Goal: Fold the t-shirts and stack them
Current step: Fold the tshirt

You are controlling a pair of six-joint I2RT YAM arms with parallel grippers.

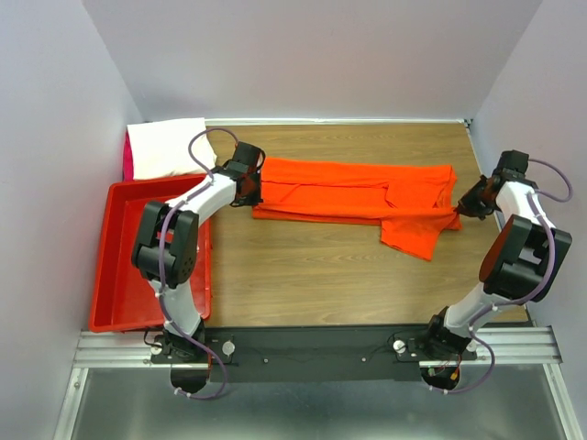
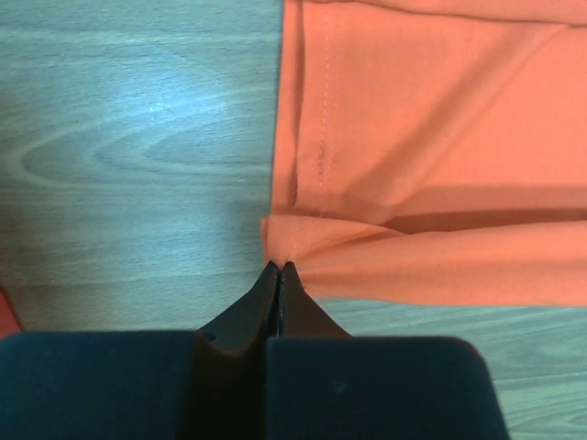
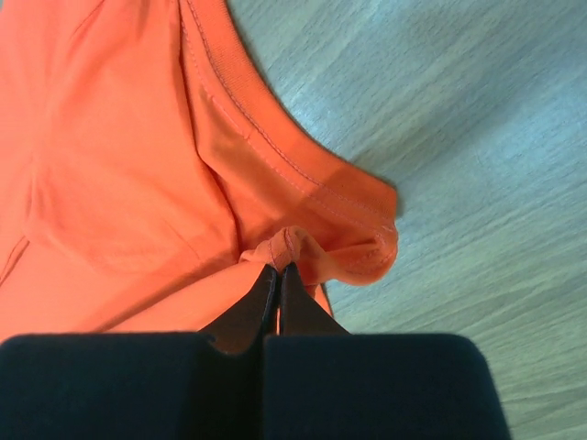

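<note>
Left hand (image 2: pixel 279 268) pinched closed, right hand (image 3: pixel 279 268) pinched closed, 2 elbows bent, wrists wide apart

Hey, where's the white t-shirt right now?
Top view: the white t-shirt lies folded at the far left, just behind the red bin, beside the left gripper that pinches the orange t-shirt.

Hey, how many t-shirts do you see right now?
3: an orange-red t-shirt spread across the middle, a folded white t-shirt at the far left corner, and a pink sliver beside it, mostly hidden.
</note>
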